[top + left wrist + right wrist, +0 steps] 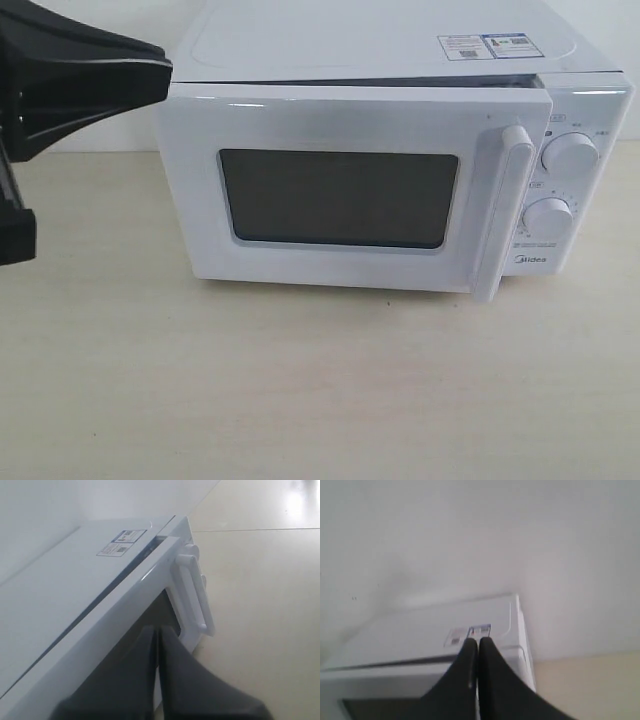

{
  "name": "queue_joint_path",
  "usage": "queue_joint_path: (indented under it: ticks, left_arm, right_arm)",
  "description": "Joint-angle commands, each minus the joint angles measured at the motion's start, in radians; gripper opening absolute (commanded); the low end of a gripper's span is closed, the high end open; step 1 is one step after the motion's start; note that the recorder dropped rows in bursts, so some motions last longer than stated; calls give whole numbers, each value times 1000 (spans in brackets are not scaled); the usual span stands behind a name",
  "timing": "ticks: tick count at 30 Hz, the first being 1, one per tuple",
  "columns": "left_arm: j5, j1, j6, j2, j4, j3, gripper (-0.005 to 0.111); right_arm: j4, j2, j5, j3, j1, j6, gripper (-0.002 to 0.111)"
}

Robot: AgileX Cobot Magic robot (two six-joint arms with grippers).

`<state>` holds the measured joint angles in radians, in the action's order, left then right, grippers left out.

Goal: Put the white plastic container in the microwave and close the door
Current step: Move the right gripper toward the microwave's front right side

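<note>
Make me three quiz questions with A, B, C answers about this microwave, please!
1. Where on the microwave are the stickers?
A its top
B its underside
C its window

2. How many round dials does it have?
A one
B two
C four

3. How is the door?
A wide open
B taken off
C nearly shut

Answers:
1. A, they lie flat on the top panel near the front.
2. B, one sits above the other beside the handle.
3. C, only a thin gap shows along its top edge.
</note>
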<state>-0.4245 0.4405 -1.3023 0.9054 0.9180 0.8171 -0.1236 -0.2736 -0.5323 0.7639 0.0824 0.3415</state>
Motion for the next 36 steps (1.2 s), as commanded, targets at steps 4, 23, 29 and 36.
queue_joint_path:
  ticks: [4, 23, 29, 36]
  left_arm:
    - [7, 7, 35, -38, 9, -5, 4]
    - [2, 7, 102, -42, 7, -5, 4]
    - [2, 7, 102, -42, 7, -5, 4]
    - [34, 7, 102, -42, 7, -40, 4]
  right_arm:
    - [310, -140, -398, 57, -3, -233, 0]
    - [1051, -401, -411, -46, -3, -816, 0]
    - [1315, -606, -334, -88, -3, -1059, 0]
    - [1411, -715, 254, -103, 236, -1183, 0]
